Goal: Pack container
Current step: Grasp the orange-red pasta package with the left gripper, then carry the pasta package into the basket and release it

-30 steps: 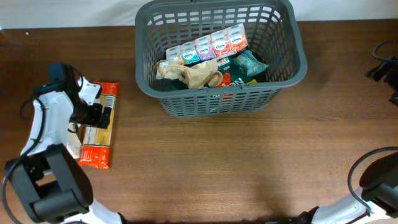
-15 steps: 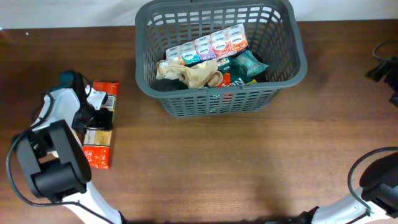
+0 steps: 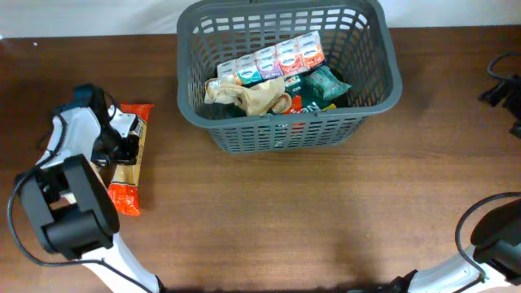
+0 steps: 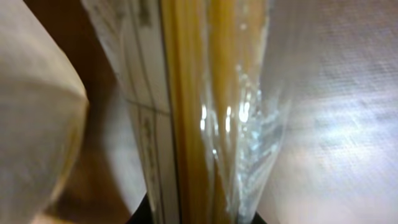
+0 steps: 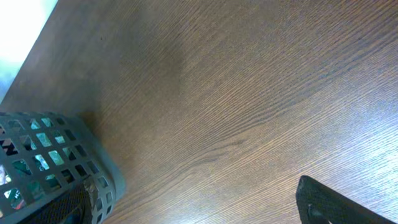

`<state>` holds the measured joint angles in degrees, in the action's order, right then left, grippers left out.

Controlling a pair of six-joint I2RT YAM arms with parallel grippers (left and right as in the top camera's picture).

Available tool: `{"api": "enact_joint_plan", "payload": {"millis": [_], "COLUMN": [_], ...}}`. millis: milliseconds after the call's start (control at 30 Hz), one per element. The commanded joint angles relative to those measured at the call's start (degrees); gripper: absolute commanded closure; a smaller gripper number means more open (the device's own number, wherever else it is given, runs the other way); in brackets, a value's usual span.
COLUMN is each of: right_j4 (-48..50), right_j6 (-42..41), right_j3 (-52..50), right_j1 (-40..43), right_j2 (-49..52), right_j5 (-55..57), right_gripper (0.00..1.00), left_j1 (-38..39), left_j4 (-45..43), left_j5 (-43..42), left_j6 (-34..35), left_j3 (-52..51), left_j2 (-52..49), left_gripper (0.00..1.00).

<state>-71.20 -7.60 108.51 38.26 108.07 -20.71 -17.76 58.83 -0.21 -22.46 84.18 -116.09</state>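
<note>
**Spaghetti packet being gripped left of the basket**

A spaghetti packet is being clamped between the fingers of the left gripper on the table. It is well left of the container, which is being seen at the table's far middle. Tissue packs and other packets are lying in the container. Of the right gripper both fingers are being shown, and they are wide apart.

Left arm: rounded white segments, black joints, a wide black drum-shaped base, and a thin black cable looping alongside. Right arm: white segment, rounded black base, arching black wire.
</note>
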Motion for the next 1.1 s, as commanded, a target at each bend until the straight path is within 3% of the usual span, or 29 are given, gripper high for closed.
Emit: {"api": "enact_joint_plan", "payload": {"millis": [0,100,267,400,500,633,800,933,1067], "right_j4": [0.11,0.11,0.11,0.11,0.11,0.11,0.11,0.11,0.11], "right_j6": [-0.42,-0.42,-0.42,-0.42,-0.42,-0.42,-0.42,-0.42,-0.42], "right_j3": [-0.31,-0.31,-0.31,-0.31,-0.31,-0.31,-0.31,-0.31,-0.31], "right_j1": [-0.33,-0.33,-0.33,-0.33,-0.33,-0.33,-0.33,-0.33,-0.33], "right_j2": [-1.18,-1.18,-1.18,-1.18,-1.18,-1.18,-1.18,-1.18,-1.18], "right_j5": [-0.5,-0.5,-0.5,-0.5,-0.5,-0.5,-0.5,-0.5,-0.5], "right_gripper": [0.01,0.01,0.01,0.01,0.01,0.01,0.01,0.01,0.01], "left_j1": [-0.02,0.57,2.93,7.91,15.15,26.01,39.98,45.13,46.45], "left_j4": [6.58,16.06,20.46,19.41,19.23,19.41,22.01,22.21,23.23], "left_j5": [-1.14,-3.78,-7.13,-7.3,-11.15,-13.38,-11.1,-2.6,-0.81], "left_j6": [0.13,0.13,-0.87,-9.31,-22.21,-37.05,-50.23,-50.45,-49.16], "left_j3": [11.45,28.02,51.06,65.59,74.12,76.04,73.94,70.18,67.25], "left_j2": [-0.09,0.35,1.9,3.21,3.74,3.69,0.44,-4.11,-9.38], "left_gripper": [0.98,0.98,0.98,0.98,0.98,0.98,0.98,0.98,0.98]}}
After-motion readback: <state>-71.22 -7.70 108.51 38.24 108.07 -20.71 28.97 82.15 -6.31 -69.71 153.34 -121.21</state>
